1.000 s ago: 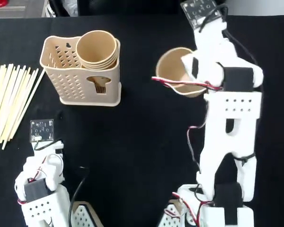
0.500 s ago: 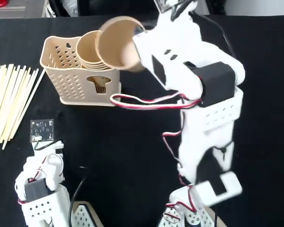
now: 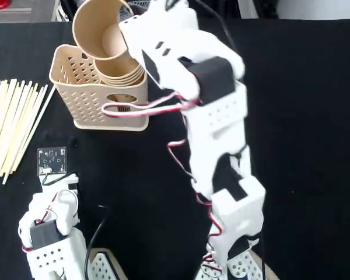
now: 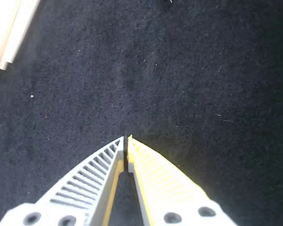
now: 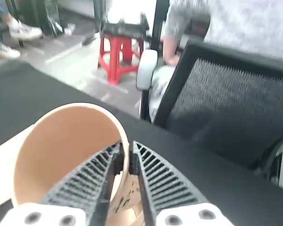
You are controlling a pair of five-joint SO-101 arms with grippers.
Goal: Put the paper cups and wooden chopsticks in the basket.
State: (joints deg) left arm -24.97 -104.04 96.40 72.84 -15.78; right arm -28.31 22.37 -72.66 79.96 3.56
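Black table (image 3: 312, 116), right gripper (image 5: 126, 147) pinching paper cup (image 5: 61, 141)

Paper, plastic, wood, cloth
Matt brown paper cup (image 3: 96, 26); smooth cream plastic basket (image 3: 84, 102); bare pale wood chopsticks (image 3: 14, 122); fuzzy black cloth table cover (image 3: 303, 116).

Right arm (image 3: 213, 111): extended far forward, leftward; right gripper (image 5: 126, 147) pinched on cup (image 5: 61, 150) rim. Left arm (image 3: 46, 233): folded low; left gripper (image 4: 127, 139) closed.

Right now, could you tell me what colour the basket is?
The basket is beige, perforated; clearest in the high view.
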